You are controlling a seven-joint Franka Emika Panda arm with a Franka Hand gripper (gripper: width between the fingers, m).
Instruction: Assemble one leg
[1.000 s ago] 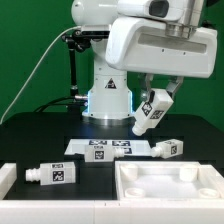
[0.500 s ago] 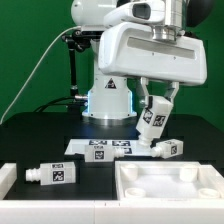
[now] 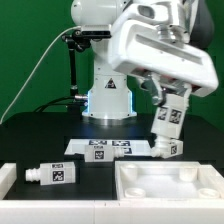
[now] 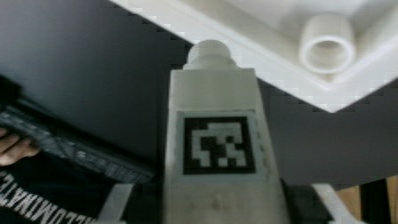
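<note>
Over the dark table point(image 3: 40, 140), toward the exterior view's right, the gripper point(image 3: 170, 102) pinches the leg point(image 3: 167, 126) by its upper end. It hangs nearly upright in the air, just above a spare leg point(image 3: 166, 149) lying flat. In the wrist view its nub point(image 4: 212, 48) points near the white tray-like part's round hole point(image 4: 329, 45), off to one side. I'd call this the carry; next, the nub needs centring over the hole, then a straight descent.

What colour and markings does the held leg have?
The leg is white with a black-and-white square tag; the wrist view shows it best.
</note>
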